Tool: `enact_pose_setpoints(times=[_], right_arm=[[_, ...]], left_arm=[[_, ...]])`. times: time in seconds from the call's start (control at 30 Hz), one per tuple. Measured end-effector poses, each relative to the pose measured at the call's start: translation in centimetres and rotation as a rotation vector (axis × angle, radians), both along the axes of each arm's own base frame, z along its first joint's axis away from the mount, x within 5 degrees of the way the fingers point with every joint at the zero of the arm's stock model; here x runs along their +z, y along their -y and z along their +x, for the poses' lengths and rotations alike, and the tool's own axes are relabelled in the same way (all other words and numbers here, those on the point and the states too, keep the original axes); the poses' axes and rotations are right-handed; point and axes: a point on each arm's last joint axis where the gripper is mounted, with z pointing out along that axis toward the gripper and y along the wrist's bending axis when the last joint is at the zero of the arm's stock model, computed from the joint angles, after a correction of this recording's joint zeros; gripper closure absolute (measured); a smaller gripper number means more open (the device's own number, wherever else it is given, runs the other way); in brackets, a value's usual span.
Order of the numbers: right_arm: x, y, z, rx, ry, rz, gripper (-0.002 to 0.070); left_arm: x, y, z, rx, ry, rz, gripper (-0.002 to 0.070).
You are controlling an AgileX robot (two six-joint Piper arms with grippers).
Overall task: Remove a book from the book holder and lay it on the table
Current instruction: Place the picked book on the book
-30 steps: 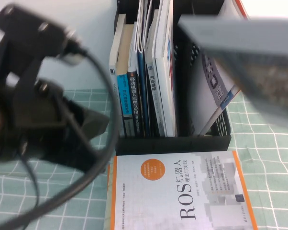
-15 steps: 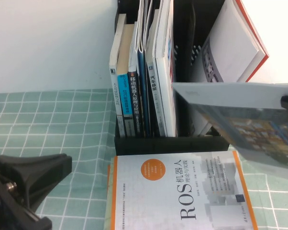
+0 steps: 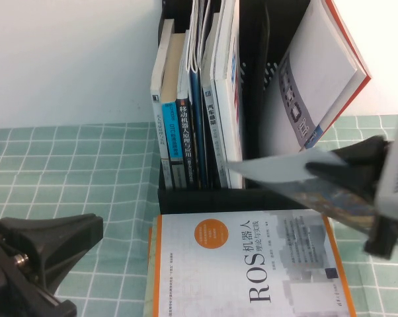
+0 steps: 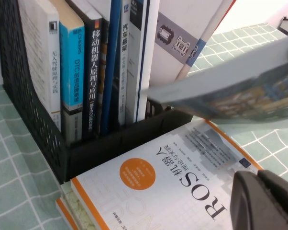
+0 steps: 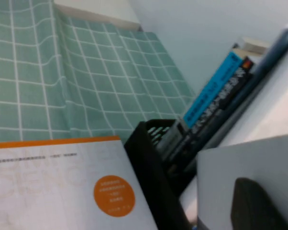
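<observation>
The right tool [image 3: 331,173] is clamped on the booklet [image 3: 278,166], out of the rack [image 3: 278,86] behind it, above the ROS book [image 3: 242,264]. Laying it on the worktop [image 3: 73,178] remains. The left tool [image 3: 43,254] waits raised, empty.

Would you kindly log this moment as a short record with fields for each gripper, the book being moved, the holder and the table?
right gripper: shut on the book, at the right, in front of the book holder
left gripper: raised at the left, nothing held
book: out of the holder, in the air, roughly flat, above the ROS book
book holder: upright, other books in its slots
table: ROS book lying flat
</observation>
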Motion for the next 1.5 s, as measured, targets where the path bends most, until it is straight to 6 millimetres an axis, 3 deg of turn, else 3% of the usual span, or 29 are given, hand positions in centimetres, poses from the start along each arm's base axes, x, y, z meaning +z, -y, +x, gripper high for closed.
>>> enact_pose_setpoints(times=[0.17, 0.37, 0.6, 0.73, 1.03, 1.13, 1.33, 1.5], right_arm=[[-2.3, -3.6, 0.3, 0.045, -0.006, -0.091, 0.0659], [-4.6, -7.5, -0.8, 0.080, 0.021, -0.203, 0.0659], [-4.6, -11.6, -2.6, 0.174, 0.063, -0.223, 0.0659], [-5.8, -13.3, -3.3, 0.217, 0.044, -0.253, 0.0659], [-10.4, -16.2, -2.2, 0.276, -0.062, -0.344, 0.0653], [-10.6, -17.1, -1.9, 0.312, -0.062, -0.341, 0.0588], [-10.5, -17.6, -1.9, 0.316, -0.108, -0.309, 0.0319], [-10.4, -17.9, -3.1, 0.352, -0.302, -0.222, 0.0250]], left_arm=[[0.0, 0.0, 0.0, 0.001, 0.002, -0.004, 0.0678], [0.0, 0.0, 0.0, 0.001, -0.001, -0.001, 0.0678], [-1.6, 0.0, 0.0, 0.001, -0.035, 0.030, 0.0678], [-2.6, 0.0, 0.0, 0.001, -0.058, 0.051, 0.0678], [-3.0, 0.0, 0.0, 0.001, -0.069, 0.060, 0.0676], [-3.0, 0.0, 0.0, 0.001, -0.064, 0.065, 0.0676], [-3.1, 0.0, 0.0, 0.001, -0.068, 0.069, 0.0677], [-3.5, -0.1, -0.1, 0.001, -0.110, 0.097, 0.0677]])
